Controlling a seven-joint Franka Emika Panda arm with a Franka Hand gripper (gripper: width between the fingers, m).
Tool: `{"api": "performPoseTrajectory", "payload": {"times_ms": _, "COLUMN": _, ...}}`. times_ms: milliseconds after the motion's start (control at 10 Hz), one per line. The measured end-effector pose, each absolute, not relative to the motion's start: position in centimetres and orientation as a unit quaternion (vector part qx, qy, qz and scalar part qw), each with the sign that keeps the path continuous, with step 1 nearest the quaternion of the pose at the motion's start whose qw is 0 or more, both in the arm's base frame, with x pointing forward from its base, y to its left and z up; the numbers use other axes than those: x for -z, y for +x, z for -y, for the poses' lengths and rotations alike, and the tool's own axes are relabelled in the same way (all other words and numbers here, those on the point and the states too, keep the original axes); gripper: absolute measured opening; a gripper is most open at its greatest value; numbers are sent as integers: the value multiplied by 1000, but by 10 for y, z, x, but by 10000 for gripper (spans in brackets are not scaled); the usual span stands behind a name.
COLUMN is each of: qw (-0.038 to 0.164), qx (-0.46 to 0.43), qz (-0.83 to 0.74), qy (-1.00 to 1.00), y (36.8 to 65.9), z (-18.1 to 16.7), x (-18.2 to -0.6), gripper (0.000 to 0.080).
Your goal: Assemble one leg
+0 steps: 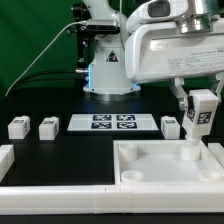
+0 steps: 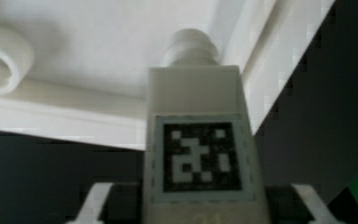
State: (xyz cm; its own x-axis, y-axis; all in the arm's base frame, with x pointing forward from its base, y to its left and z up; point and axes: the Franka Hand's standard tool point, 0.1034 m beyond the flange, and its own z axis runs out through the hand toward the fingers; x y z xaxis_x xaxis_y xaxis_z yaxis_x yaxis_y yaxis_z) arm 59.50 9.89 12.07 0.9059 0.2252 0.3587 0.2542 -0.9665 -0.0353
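Note:
My gripper [image 1: 198, 105] is shut on a leg [image 1: 198, 120], a small white peg with a black-and-white tag. It holds the leg upright over the far right corner of the large white tray [image 1: 150, 170], its lower tip above the tray floor. In the wrist view the leg [image 2: 197, 130] fills the middle, its round tip pointing at the tray's corner by the wall [image 2: 87, 115], and a corner hole [image 2: 2, 62] lies off to one side. Three more legs lie on the table: two at the exterior view's left [image 1: 17, 127] [image 1: 47, 126], one near the tray [image 1: 170, 126].
The marker board [image 1: 112, 123] lies flat between the loose legs. The robot's base [image 1: 108, 70] stands behind it. A white wall [image 1: 60, 200] runs along the table's front edge, with a raised white block [image 1: 6, 157] at the exterior view's left.

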Motion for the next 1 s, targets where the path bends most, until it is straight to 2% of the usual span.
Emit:
{"api": "performPoseTrajectory", "payload": {"times_ms": 400, "qw": 43, "qx": 187, "qz": 121, "qy": -974, "y": 615, "z": -99, "x": -112, "gripper": 293}}
{"api": "performPoseTrajectory", "payload": {"times_ms": 1000, "qw": 41, "qx": 209, "qz": 121, "qy": -969, "y": 614, "z": -99, "x": -105, "gripper": 293}}
